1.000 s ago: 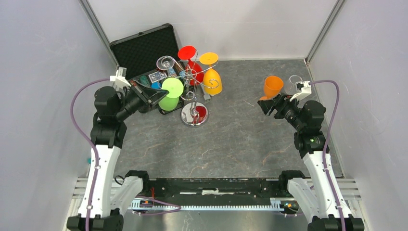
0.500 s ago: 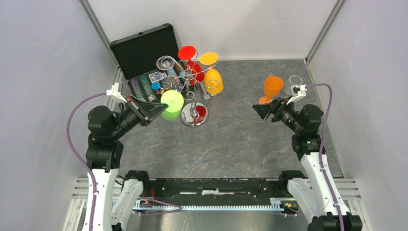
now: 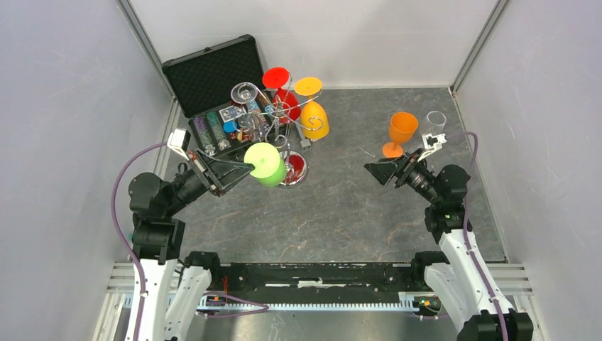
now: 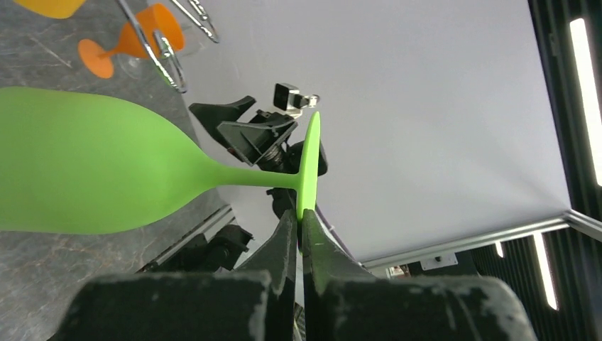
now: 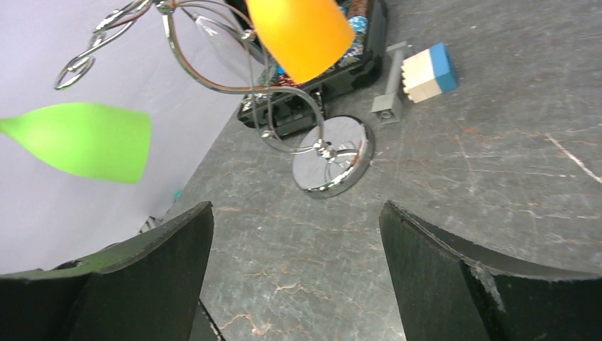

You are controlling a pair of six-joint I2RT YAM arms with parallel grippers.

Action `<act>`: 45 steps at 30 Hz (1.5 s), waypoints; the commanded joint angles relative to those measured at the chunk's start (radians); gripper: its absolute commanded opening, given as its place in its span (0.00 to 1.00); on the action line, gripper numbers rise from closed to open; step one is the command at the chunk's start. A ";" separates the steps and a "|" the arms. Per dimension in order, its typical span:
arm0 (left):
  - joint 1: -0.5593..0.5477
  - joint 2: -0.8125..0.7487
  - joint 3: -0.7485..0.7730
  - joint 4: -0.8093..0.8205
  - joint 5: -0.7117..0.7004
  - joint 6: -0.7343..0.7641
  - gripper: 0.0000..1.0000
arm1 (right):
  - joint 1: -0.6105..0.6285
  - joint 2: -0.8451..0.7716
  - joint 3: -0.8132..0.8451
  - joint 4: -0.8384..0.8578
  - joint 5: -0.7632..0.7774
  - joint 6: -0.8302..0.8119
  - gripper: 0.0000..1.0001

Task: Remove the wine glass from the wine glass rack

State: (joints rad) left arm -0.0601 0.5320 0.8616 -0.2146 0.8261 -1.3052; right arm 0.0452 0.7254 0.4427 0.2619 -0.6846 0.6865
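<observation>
Clamping the green wine glass (image 4: 92, 170) by its foot, clearest wrist-side, is the left claw (image 4: 299, 220); right claw (image 5: 296, 213) gapes.

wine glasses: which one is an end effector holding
The green wine glass, its foot pinched in the left end effector. The red glass and yellow glass hang from the rack; the orange glass stands on the table.

Black case (image 3: 213, 78), lid open, coloured chips inside, far left on grey desk (image 3: 341, 206); white-and-blue block (image 5: 426, 71) nearby; clear tumbler (image 3: 436, 119) far right.
</observation>
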 commanded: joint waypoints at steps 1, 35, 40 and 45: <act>-0.041 0.024 -0.045 0.241 0.013 -0.153 0.02 | 0.031 -0.003 -0.047 0.189 -0.042 0.100 0.91; -0.683 0.505 0.046 1.032 -0.478 -0.388 0.02 | 0.199 -0.011 -0.161 1.120 0.078 0.738 0.98; -0.687 0.507 0.016 1.100 -0.516 -0.414 0.02 | 0.262 0.077 -0.121 1.281 0.092 0.777 0.90; -0.691 0.503 0.008 1.115 -0.523 -0.430 0.02 | 0.293 0.131 -0.097 1.449 0.127 0.813 0.77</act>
State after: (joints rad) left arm -0.7425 1.0485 0.8768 0.8055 0.3321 -1.6829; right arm 0.3199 0.8333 0.2928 1.4158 -0.5930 1.4464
